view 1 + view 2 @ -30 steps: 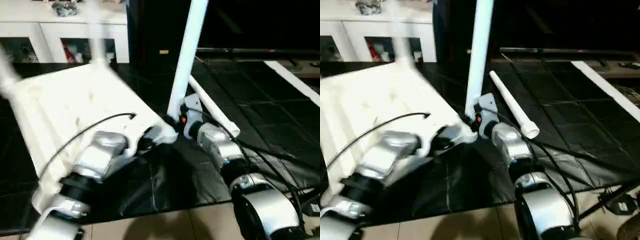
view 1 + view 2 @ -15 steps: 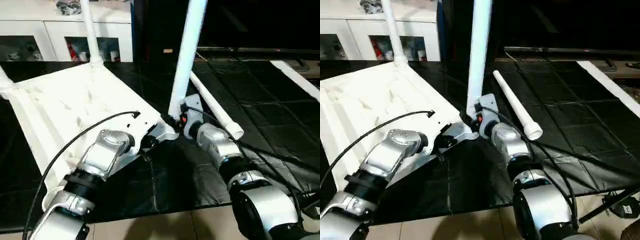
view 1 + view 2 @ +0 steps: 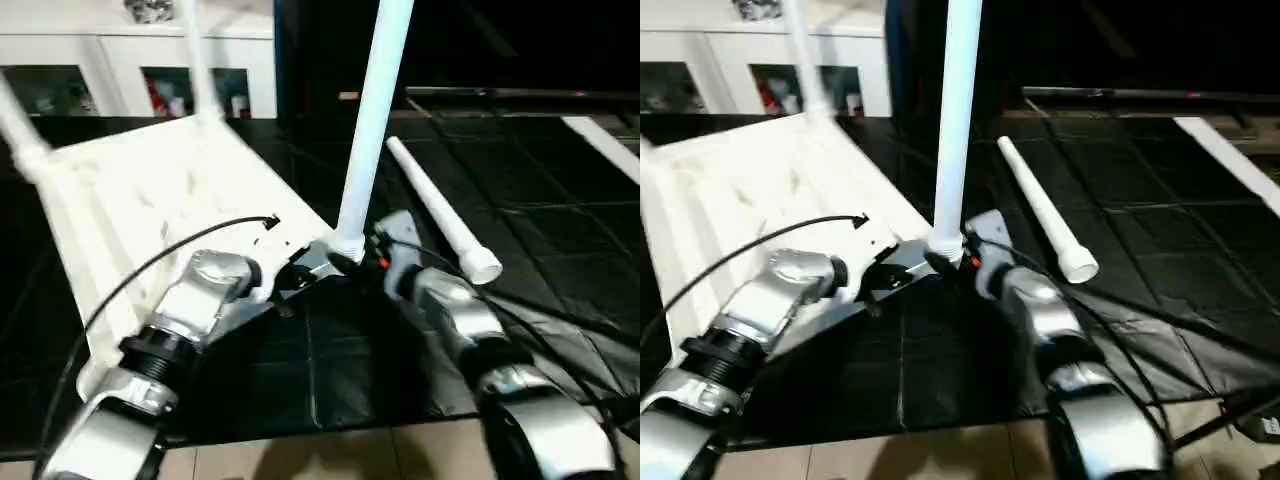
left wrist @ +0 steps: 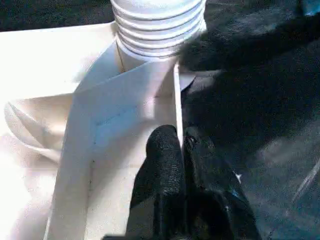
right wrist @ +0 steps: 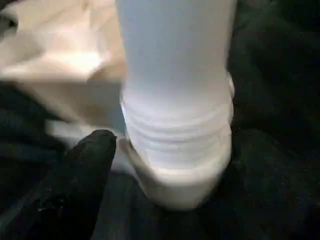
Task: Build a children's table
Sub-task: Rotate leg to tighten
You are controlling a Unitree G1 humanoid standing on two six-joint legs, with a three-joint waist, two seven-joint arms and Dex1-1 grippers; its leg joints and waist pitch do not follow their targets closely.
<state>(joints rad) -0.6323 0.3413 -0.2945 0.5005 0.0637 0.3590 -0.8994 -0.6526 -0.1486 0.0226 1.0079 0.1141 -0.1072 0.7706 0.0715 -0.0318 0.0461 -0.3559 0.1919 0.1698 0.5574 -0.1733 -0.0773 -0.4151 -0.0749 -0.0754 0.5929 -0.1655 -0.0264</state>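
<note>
The children's table (image 3: 150, 190) lies upside down on a black mat, ribbed underside up. White legs rise from its far corners, and one tall leg (image 3: 365, 130) stands upright in the near right corner. My left gripper (image 4: 181, 147) is shut on the thin frame rim right beside that corner. My right gripper (image 3: 372, 252) sits at the base of the upright leg. One of its fingers (image 5: 85, 170) stands just off the ribbed leg base (image 5: 177, 150), so the jaws are open around it. A loose leg (image 3: 440, 215) lies on the mat just beyond my right arm.
The black mat (image 3: 380, 360) covers the floor, and light tiles (image 3: 300, 460) show at its near edge. A white glass-door cabinet (image 3: 120, 60) stands behind the table. A long white plank (image 3: 605, 145) lies at the far right. A black cable loops over my left forearm.
My right gripper's fingers have spread away from the upright leg's base. The left gripper keeps its hold on the rim. The camera has shifted a little.
</note>
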